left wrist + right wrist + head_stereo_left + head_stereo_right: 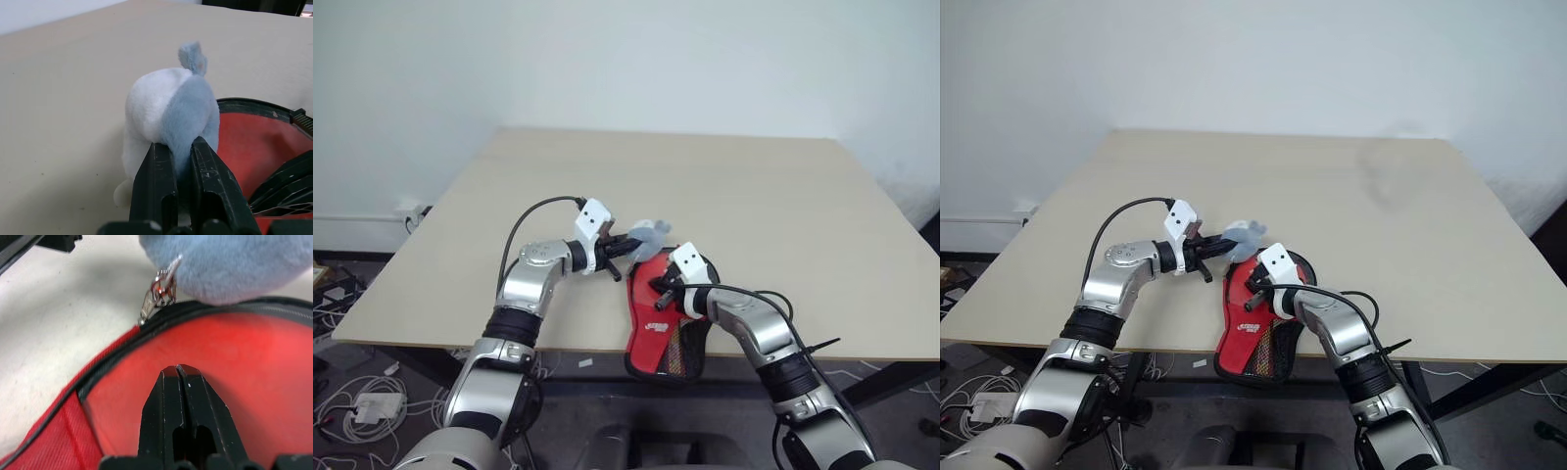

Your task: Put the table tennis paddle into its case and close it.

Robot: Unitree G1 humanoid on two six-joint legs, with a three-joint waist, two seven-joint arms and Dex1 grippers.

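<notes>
My left pincer pinches the plush toy at the red case's twelve o'clock rim; my right pincer, shut and empty, presses the case.

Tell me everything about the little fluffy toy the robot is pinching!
The fluffy toy is a small plush lump, white on one side and pale grey-blue on the other, with a little nub sticking up on top. It looks soft and furry. The left hand is shut on it, its two black fingers squeezing the fur. It is held up above the tan table right at the round end of the red case, next to the silver zipper pull.
</notes>
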